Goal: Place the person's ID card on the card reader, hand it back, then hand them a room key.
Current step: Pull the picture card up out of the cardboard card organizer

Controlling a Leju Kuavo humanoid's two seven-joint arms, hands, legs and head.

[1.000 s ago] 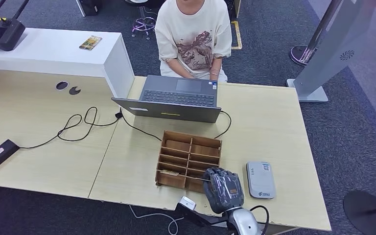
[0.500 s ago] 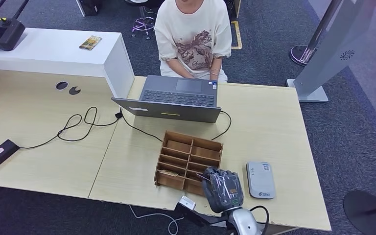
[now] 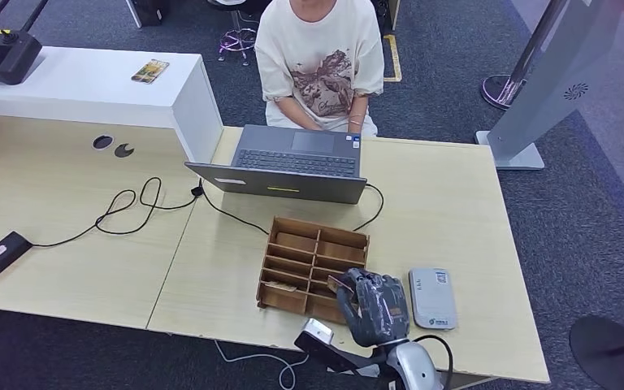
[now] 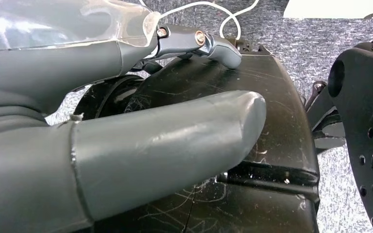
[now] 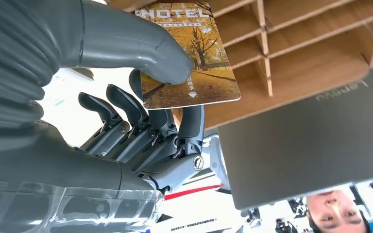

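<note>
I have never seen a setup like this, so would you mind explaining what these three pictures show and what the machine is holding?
This is a humanoid robot working at a reception desk. The wide picture is taken from its head, looking down. A person sits opposite, behind a laptop. Nearer the robot stand a wooden divider box for cards and a grey card reader.

The right robot hand is at the near corner of the box. The right wrist picture, taken from a camera behind that hand and turned upside down, shows it pinching a hotel key card with an autumn tree picture between thumb and finger.

The left wrist picture looks past the left robot hand, which hangs down holding nothing, over dark parts of the robot's own body.
</note>
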